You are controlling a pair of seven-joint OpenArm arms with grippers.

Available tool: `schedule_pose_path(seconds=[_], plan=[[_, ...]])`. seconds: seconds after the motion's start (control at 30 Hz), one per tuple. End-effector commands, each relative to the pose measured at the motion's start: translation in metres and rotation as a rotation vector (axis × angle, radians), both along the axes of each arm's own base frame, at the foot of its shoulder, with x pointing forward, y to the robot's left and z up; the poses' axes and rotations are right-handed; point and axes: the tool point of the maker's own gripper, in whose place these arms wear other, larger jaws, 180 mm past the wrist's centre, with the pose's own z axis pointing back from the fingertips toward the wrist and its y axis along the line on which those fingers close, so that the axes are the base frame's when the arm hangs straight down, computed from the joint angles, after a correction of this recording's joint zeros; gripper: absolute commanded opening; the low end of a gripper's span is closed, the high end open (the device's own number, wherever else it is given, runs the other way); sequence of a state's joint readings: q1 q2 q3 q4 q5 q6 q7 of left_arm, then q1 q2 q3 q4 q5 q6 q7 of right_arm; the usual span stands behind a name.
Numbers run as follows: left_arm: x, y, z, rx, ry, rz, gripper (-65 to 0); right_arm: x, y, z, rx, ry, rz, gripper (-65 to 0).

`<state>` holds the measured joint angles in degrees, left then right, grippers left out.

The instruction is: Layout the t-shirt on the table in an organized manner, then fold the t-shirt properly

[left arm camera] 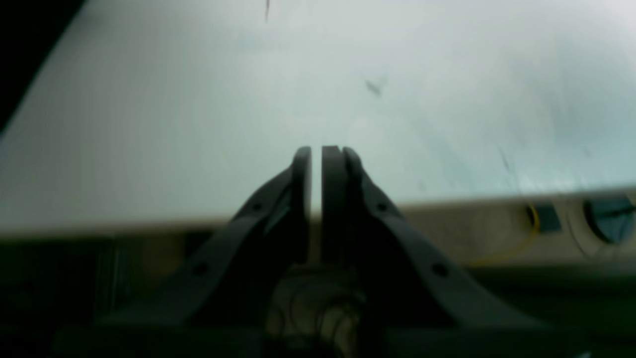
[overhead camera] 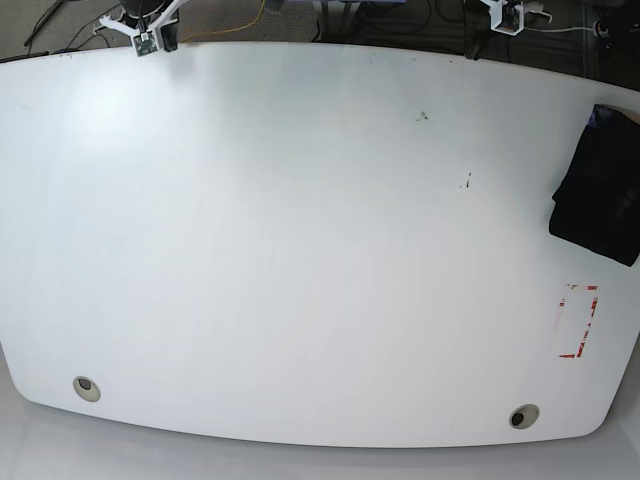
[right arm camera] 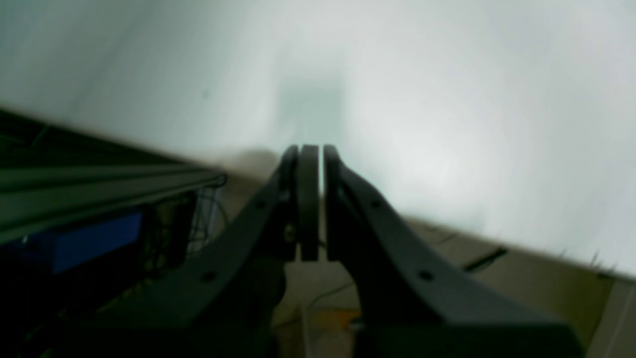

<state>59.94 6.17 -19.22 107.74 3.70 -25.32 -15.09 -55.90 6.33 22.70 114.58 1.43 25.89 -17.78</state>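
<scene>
table white, glossy, curved edges, wide bare room over almost whole top. no readable writing or brand. t-shirt black, bunched at table's right edge, above red outline mark. two round holes near table's near edge. left gripper jaws closed, empty, over table's far edge. right gripper same, closed on nothing.

The right gripper is seen with jaws nearly together, nothing held. It is poised over the white table edge.
</scene>
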Motion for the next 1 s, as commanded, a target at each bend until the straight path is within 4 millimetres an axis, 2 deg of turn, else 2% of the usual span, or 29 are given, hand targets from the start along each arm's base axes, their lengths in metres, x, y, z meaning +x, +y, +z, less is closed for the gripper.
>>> schedule_pose_path(seconds=[0.0,0.23,0.4,0.43,0.57,0.7,0.77,0.97], plan=[[-0.015,0.001,0.006,-0.009,0.011,0.006,-63.3,-0.018,0.003,0.003,0.012,0.027,0.000,-63.1],[-0.045,0.000,-0.003,-0.019,0.100,0.025,-63.4,-0.056,0.012,-0.002,0.038,0.123,-0.013,-63.1],[-0.070,0.002,-0.026,-0.037,0.186,0.050,-63.4,-0.078,0.015,-0.013,0.056,0.189,-0.032,-63.1],[-0.078,0.001,-0.035,-0.046,0.215,0.059,-63.4,-0.085,0.020,-0.020,0.073,0.212,-0.034,-63.1],[-0.081,0.006,-0.056,-0.052,0.244,0.057,-63.4,-0.105,0.033,-0.037,0.118,0.277,-0.038,-63.1],[-0.087,0.011,-0.079,-0.062,0.286,0.062,-63.4,-0.113,0.041,-0.056,0.146,0.314,-0.048,-63.1],[-0.090,0.012,-0.091,-0.071,0.307,0.074,-63.4,-0.123,0.046,-0.068,0.166,0.351,-0.057,-63.1],[-0.103,0.024,-0.124,-0.074,0.384,0.075,-63.4,-0.137,0.048,-0.099,0.193,0.418,-0.090,-63.1]])
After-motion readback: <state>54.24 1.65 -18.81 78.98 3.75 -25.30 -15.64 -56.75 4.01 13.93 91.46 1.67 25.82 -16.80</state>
